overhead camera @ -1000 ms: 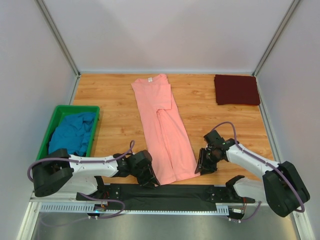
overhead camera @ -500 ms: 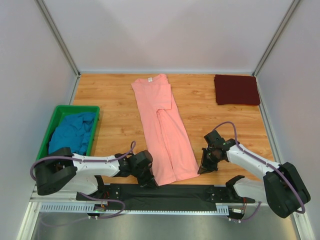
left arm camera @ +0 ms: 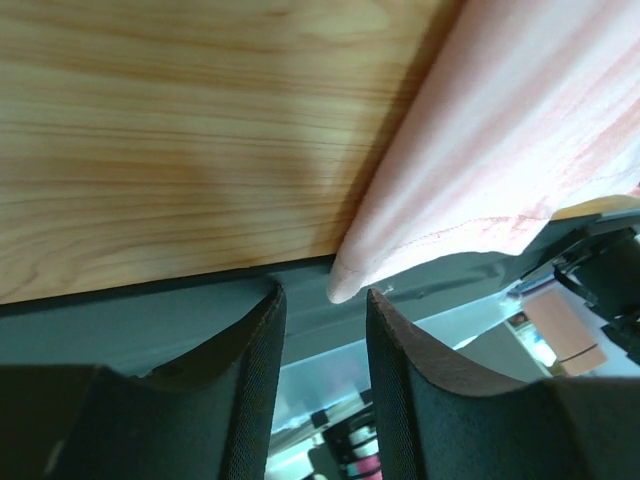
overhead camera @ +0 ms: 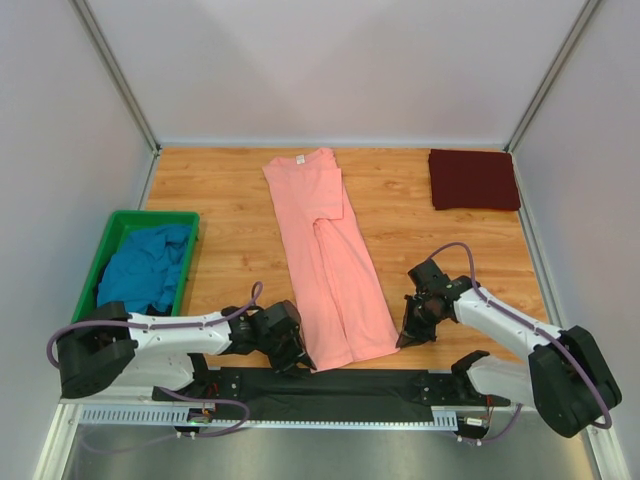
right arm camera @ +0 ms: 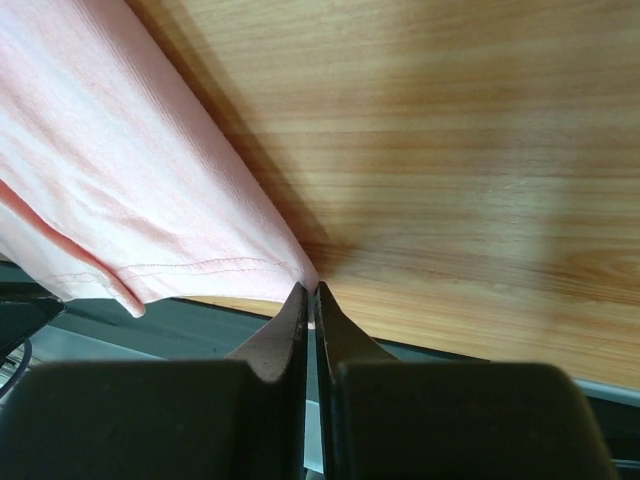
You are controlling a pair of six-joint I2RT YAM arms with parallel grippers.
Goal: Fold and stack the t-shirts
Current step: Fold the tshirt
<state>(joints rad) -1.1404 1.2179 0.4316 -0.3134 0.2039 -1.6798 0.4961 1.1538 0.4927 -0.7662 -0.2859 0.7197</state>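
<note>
The salmon-pink t-shirt [overhead camera: 328,255] lies folded lengthwise down the middle of the table, white neck label at the far end. My right gripper [overhead camera: 404,338] is shut on the shirt's near right hem corner [right arm camera: 295,270] at the table's front edge. My left gripper [overhead camera: 300,360] is open at the near left hem corner [left arm camera: 345,283], which hangs just in front of the two fingers, not pinched. The dark maroon t-shirt [overhead camera: 473,178] lies folded at the far right. The teal-blue t-shirt [overhead camera: 143,265] lies crumpled in the bin.
The green plastic bin [overhead camera: 112,232] stands at the left edge of the table. A black base rail [overhead camera: 330,385] runs along the near edge under both grippers. Grey walls enclose the table on three sides.
My left gripper has stayed almost still at the hem corner. My right gripper has stayed almost still at the right hem corner. The shirts have not moved.
</note>
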